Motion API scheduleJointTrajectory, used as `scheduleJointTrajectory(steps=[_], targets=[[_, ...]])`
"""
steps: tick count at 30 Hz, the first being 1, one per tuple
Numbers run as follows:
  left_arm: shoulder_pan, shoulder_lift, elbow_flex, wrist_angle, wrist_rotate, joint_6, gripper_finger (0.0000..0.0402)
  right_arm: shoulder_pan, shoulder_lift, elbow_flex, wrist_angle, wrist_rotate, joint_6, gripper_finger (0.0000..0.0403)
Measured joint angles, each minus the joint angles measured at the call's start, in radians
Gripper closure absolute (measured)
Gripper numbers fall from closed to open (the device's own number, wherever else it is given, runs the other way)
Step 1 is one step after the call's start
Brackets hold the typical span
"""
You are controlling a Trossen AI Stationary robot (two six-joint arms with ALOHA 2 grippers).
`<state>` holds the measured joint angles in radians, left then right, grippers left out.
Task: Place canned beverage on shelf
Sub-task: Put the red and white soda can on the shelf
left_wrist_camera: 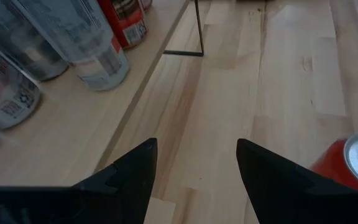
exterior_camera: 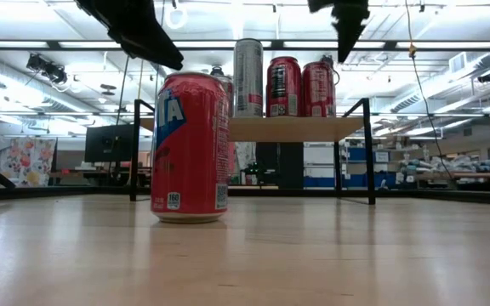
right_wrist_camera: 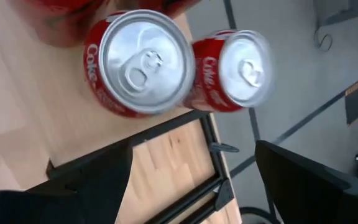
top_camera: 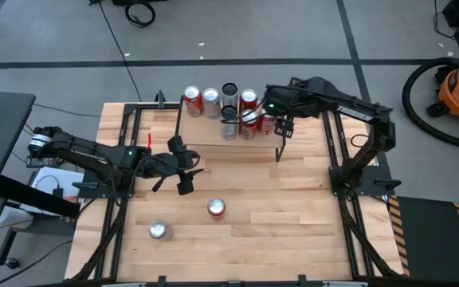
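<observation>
The shelf point(top_camera: 213, 137), a low rack with a light wood top and black legs, stands at the table's far middle and carries several upright cans point(top_camera: 211, 103) along its far side. My right gripper point(top_camera: 282, 126) hovers open over the shelf's right end, above two red cola cans point(right_wrist_camera: 143, 61) that stand on the plank. My left gripper point(top_camera: 183, 171) is open and empty, just off the shelf's near left corner. A red can point(top_camera: 217, 208) and a second can point(top_camera: 159, 230) stand upright on the table nearer the front.
The shelf's black leg point(left_wrist_camera: 199, 28) stands ahead of my left gripper point(left_wrist_camera: 194, 155). The red table can point(exterior_camera: 190, 146) is close to the low camera, with the shelf point(exterior_camera: 287, 127) behind it. Black frame rails point(top_camera: 337, 151) run along both table sides.
</observation>
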<state>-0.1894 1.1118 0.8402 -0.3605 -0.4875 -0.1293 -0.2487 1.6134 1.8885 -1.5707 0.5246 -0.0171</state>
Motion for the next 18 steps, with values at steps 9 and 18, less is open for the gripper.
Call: scheduleJointTrajectory(steps=[9,18], targets=[[0.002,0.000,0.000,0.022,-0.006,0.014,0.0171,0.035,-0.067,0.000,0.117,-0.158,-0.043,0.0055],[0.000,0.000,0.000,0.020,-0.006,0.009,0.0171,0.028,-0.061,-0.048,0.309,-0.250,-0.329,0.0055]])
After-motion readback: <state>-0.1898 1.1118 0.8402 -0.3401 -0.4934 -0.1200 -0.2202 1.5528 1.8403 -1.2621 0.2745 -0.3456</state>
